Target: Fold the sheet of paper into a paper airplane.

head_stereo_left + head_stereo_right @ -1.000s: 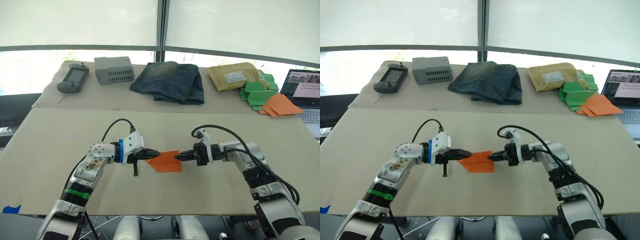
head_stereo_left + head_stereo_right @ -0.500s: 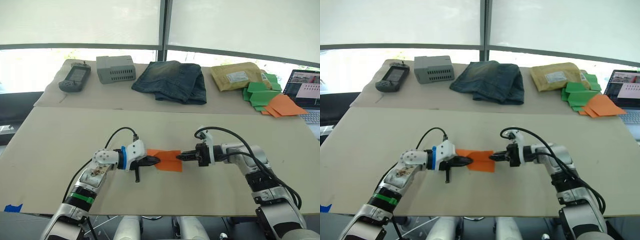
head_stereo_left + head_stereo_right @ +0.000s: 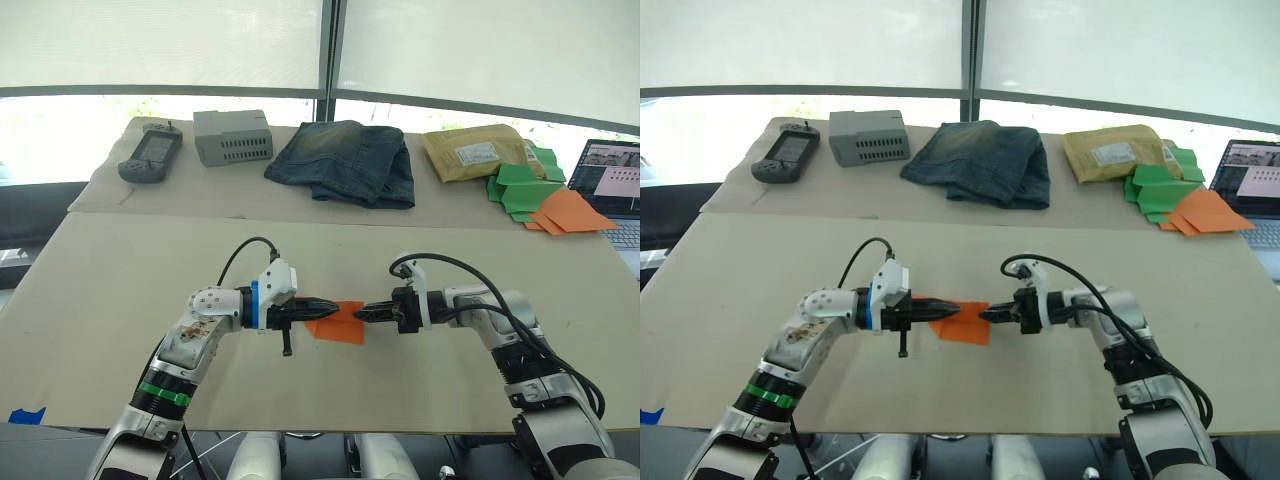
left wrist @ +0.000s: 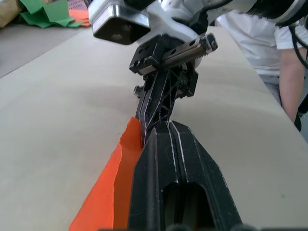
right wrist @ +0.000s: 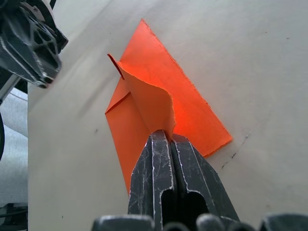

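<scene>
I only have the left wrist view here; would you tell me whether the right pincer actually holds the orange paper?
Observer: Yes, the right pincer is shut on a raised flap of the thin, bright orange, creased sheet of paper.
Operator: Is the rest of the sheet lifted too?
Observer: No, the rest lies on the beige table, between that pincer and the left pincer.
Operator: What lies beyond the work area?
Observer: A folded pair of blue denim jeans sits at the far side of the table.
</scene>
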{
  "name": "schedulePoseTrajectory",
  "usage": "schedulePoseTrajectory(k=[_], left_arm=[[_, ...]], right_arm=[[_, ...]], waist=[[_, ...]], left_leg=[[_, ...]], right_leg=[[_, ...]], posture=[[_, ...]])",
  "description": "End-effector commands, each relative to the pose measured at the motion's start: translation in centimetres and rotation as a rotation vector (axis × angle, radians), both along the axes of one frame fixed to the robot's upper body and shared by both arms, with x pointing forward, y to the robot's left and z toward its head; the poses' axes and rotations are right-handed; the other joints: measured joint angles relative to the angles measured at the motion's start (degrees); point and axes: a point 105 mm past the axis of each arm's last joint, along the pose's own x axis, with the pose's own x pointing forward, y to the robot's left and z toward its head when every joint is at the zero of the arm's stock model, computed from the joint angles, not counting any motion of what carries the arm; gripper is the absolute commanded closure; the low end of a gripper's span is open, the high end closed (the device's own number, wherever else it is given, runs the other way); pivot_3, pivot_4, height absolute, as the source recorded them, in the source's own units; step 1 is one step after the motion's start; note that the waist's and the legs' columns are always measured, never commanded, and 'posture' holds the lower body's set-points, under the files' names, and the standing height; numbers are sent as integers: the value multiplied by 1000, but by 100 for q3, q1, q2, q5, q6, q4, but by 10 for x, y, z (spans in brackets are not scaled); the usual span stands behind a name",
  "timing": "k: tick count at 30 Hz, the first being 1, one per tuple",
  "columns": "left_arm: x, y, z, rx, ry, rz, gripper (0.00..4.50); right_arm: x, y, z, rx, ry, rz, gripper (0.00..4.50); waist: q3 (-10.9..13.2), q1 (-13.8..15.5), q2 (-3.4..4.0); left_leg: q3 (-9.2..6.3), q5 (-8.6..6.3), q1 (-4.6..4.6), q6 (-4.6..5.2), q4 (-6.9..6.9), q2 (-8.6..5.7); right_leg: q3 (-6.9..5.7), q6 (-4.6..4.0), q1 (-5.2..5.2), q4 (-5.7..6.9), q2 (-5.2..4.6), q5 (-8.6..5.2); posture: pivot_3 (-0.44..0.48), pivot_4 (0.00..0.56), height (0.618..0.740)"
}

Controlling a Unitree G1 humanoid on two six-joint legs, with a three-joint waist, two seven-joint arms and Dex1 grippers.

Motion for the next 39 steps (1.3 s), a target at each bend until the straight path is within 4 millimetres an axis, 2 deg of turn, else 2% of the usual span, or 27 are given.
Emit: schedulePoseTrajectory(k=[1, 5, 9, 17, 20, 24, 26, 29, 32, 34, 39], left_arm=[[11, -2, -3, 26, -42, 39, 4500], [21, -1, -16, 71, -32, 77, 4500], [21, -1, -29, 128, -15, 63, 4500], [23, 3, -40, 130, 50, 100, 4500], [21, 6, -43, 123, 70, 107, 4500], [20, 6, -44, 99, 101, 119, 4500], [19, 7, -44, 93, 112, 124, 4500], [19, 10, -43, 81, 130, 139, 4500], [19, 12, -42, 78, 140, 143, 4500], [18, 13, -42, 80, 148, 142, 4500], [19, 14, -42, 86, 154, 135, 4500]], right_arm=[[-14, -11, -35, -66, 155, -47, 4469], [-15, -11, -35, -67, 158, -44, 4469], [-15, -12, -35, -67, 157, -50, 4469], [-16, -11, -33, -57, 147, -48, 4469], [-12, -10, -25, -4, 138, -74, 4469], [-5, -14, -12, 25, 66, -106, 3259], [-1, -19, 2, 44, -12, -134, 2587], [1, -24, 33, 128, -167, -161, 1619], [-3, -22, 56, 171, -335, -179, 1619], [-14, -11, 58, 144, -416, -150, 1619], [-28, 15, 39, -11, -576, -95, 3148]], waist=[[0, 1, 0], [-1, 2, 0], [-1, 1, 0], [-1, 7, 0], [0, 11, 1], [0, 31, 20], [0, 41, 35], [5, 42, 73], [6, 48, 81], [9, 33, 97], [10, -8, 101]], left_leg=[[0, 0, 1, 0, 0, 0], [-1, 1, 0, 2, 0, 0], [-1, -1, 0, 1, 0, 0], [-5, -5, -1, -5, -1, 2], [-6, -6, -2, -6, -3, 2], [-10, -3, -12, 0, -10, -2], [-11, 13, -13, 29, -33, -9], [-11, 11, -18, 33, -42, -11], [-9, 12, -57, 34, -42, -17], [-6, 12, -65, 35, -42, -18], [5, 12, -61, 35, -49, -17]], right_leg=[[0, 0, 1, 0, 0, 0], [-1, 0, 0, -1, 0, 0], [-1, 0, 0, 0, 0, 0], [-4, 0, 0, -2, -3, 0], [-5, 0, -1, -2, -3, 0], [-8, 0, -10, -2, -4, 0], [-7, 3, -16, -6, -5, -5], [-6, 30, -25, -3, -4, 3], [-4, 42, -69, 2, -2, 10], [0, 45, -79, 4, 1, 12], [0, 43, -82, 4, 10, 9]], posture=[[0, 150, 722], [0, 150, 722], [0, 150, 722], [0, 150, 722], [0, 150, 722], [0, 150, 722], [0, 150, 722], [0, 150, 722], [0, 150, 722], [0, 150, 722], [0, 150, 722]])
